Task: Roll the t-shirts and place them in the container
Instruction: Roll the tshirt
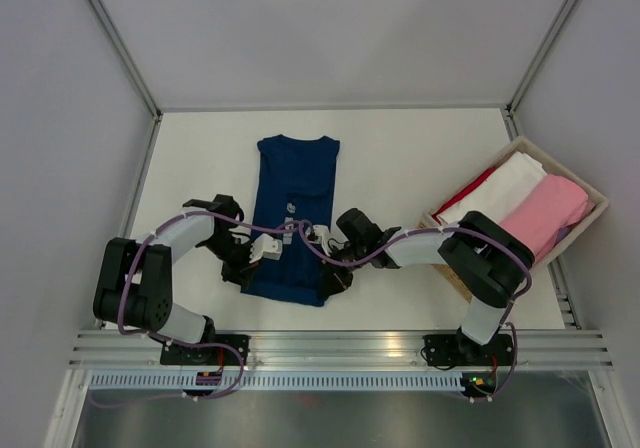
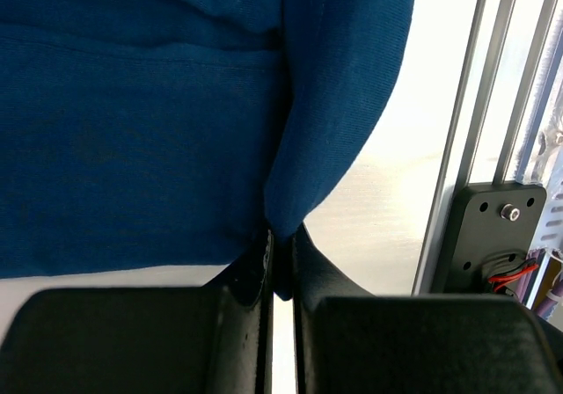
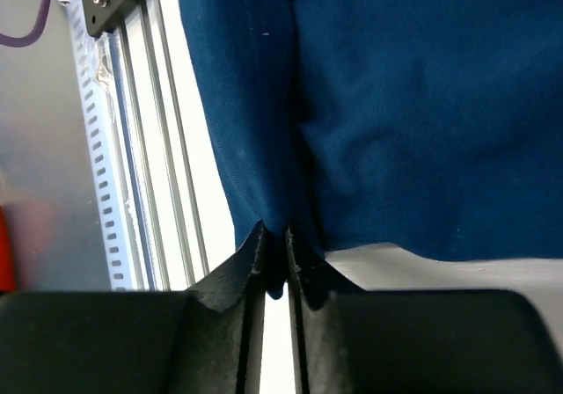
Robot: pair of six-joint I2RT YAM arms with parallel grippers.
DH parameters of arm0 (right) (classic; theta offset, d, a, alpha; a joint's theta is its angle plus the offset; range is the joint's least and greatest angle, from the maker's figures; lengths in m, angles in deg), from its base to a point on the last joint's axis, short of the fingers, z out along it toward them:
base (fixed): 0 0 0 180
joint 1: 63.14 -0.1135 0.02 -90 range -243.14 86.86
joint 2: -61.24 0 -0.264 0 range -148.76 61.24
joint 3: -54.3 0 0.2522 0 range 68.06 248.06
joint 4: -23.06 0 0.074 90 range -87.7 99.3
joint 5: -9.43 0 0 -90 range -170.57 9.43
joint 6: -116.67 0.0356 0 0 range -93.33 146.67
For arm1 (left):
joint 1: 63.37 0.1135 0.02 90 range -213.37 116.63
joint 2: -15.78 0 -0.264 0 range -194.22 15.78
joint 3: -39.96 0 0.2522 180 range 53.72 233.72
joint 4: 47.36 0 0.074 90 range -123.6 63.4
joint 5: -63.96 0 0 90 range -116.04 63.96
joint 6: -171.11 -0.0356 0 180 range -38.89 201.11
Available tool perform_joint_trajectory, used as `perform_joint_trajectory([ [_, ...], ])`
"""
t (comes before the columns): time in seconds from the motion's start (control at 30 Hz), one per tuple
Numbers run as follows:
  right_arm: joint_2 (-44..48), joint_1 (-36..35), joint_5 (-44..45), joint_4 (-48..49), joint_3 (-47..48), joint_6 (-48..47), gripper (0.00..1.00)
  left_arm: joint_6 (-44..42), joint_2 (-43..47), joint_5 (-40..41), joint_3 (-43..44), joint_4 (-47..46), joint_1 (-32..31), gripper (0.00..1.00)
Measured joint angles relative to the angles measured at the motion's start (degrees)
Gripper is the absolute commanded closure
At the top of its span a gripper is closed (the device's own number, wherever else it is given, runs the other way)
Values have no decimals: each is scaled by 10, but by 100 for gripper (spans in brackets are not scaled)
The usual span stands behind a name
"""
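The navy t-shirt (image 1: 292,208) lies flat mid-table, collar toward 12 o'clock and hem toward 6. The left gripper (image 2: 280,262) is pinching a fold of the hem at the shirt's 7 o'clock corner. The right gripper (image 3: 274,262) nips the 5 o'clock corner, cloth bunched between its fingers. Out at 3 o'clock, a basket (image 1: 597,200) holds a white shirt (image 1: 500,188) and a pink shirt (image 1: 545,213).

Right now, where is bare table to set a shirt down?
Bare table left of the navy shirt, beyond its collar, and between it and the basket. Crowded along the near edge: left gripper and right gripper pinch its corners.
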Motion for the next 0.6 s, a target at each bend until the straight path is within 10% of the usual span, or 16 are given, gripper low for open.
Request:
perform_joint_trajectory([
  [0.27, 2, -2, 3, -35, 4, -11, 99, 2, 0, 0, 0, -3, 0, 89],
  [0.43, 13, -2, -3, -52, 5, -16, 100, 12, 1, 0, 0, -12, 0, 65],
  [0.6, 0, 2, -15, -68, 15, -14, 100, 52, 2, 5, 14, -24, 0, 62],
])
